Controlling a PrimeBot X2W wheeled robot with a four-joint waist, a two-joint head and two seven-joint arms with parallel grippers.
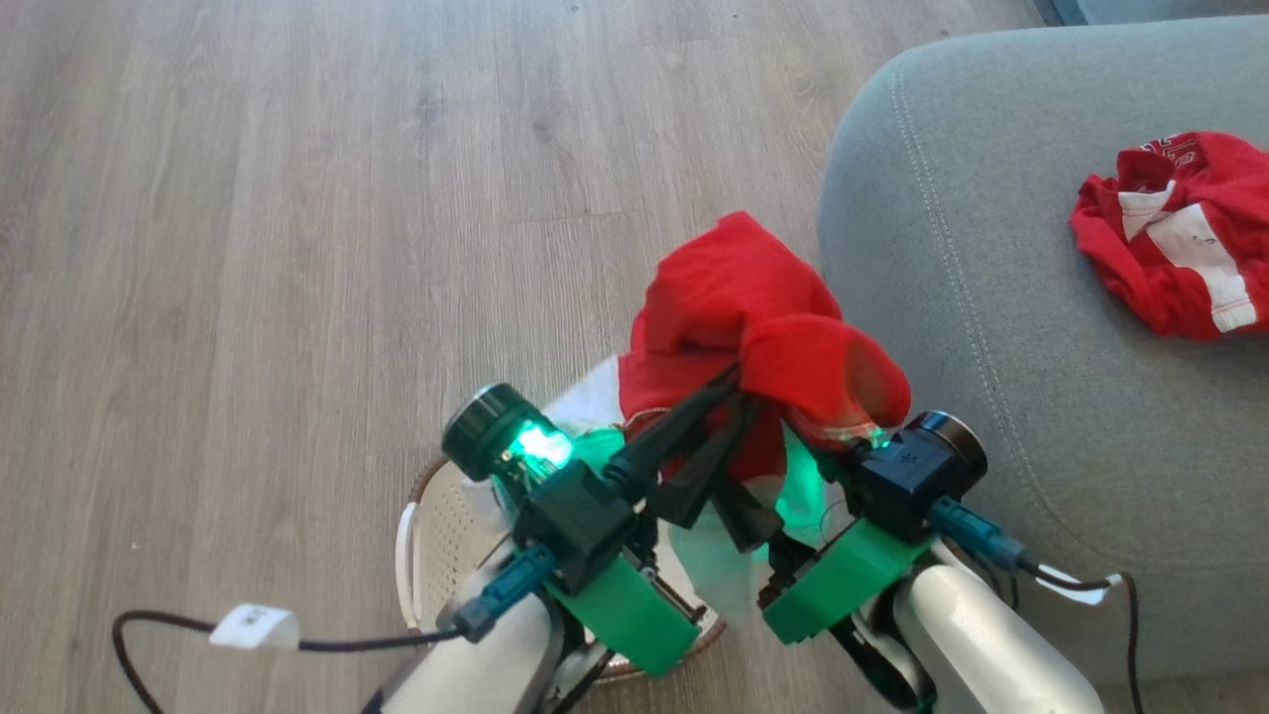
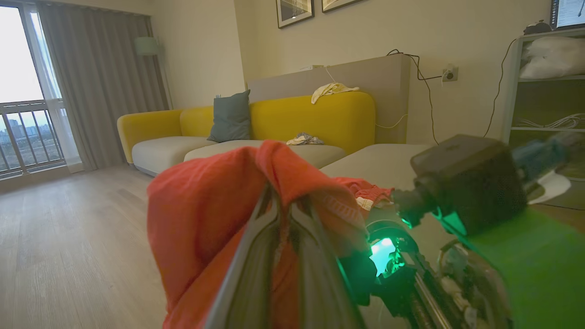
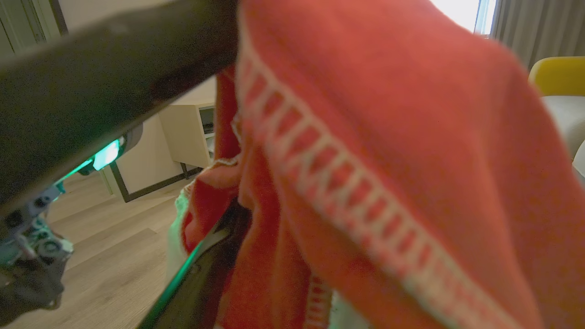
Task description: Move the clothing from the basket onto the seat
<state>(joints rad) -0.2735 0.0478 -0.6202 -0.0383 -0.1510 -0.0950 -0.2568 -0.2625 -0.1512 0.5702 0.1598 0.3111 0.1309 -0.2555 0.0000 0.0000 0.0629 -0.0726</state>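
Note:
A bright red garment (image 1: 739, 307) hangs bunched above the cream basket (image 1: 441, 526), close to the left edge of the grey seat (image 1: 952, 327). My left gripper (image 1: 742, 389) is shut on its folds; in the left wrist view the fingers (image 2: 256, 237) meet under the red cloth (image 2: 205, 219). My right gripper (image 1: 749, 486) reaches in from the right and is open around the same garment, its tips buried in fabric (image 3: 365, 137). White cloth (image 1: 593, 397) trails below the red. A second red-and-white garment (image 1: 1175, 233) lies on the seat.
Wood floor (image 1: 297, 248) spreads to the left and beyond the basket. The seat's rounded corner with its stitched seam (image 1: 927, 198) is just right of the lifted garment. A black cable with a white tag (image 1: 253, 627) hangs from my left gripper's camera at lower left.

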